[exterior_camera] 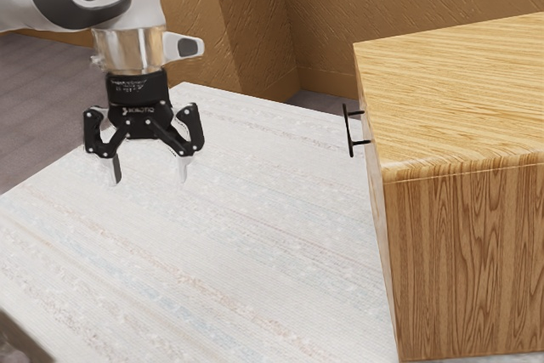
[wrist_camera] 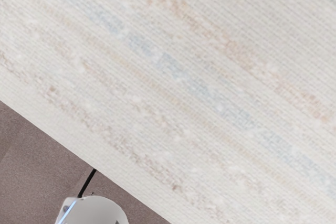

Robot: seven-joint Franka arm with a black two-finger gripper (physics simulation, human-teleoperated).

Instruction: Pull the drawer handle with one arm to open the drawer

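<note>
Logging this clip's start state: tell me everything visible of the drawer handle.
The drawer handle is a thin black bar, standing upright, held off the wooden cabinet's gripper-facing side by two short black posts, near that side's top edge. It looks like metal. Only the cabinet touches it; the open gripper hangs above the table, well apart toward the exterior view's left.

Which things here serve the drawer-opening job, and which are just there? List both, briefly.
For the job:
- the black drawer handle
- the wooden cabinet it sticks out of
- the gripper, open, above the table, well apart from the handle

Just there:
- the table itself
- the floor
- the panelled wall
</note>
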